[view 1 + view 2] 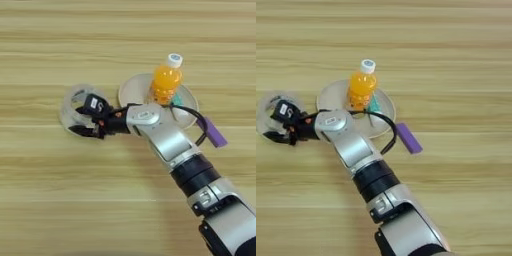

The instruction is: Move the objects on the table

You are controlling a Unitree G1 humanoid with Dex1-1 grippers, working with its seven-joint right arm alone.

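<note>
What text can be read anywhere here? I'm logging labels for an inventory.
None can be read.
Bottle: shows no legible label.
Gripper: a white patch on one finger, too blurred to read.
Tape roll, purple bar, plate: no print visible.

— What sort of place is this?
— Hard to pin down: a broad light wood-grain table (45, 200) fills everything. It looks like a test bench or lab setup.
— Why?
— A silver robot forearm (167, 137) with a loose black cable (200, 122) reaches over a few unrelated small household things.
</note>
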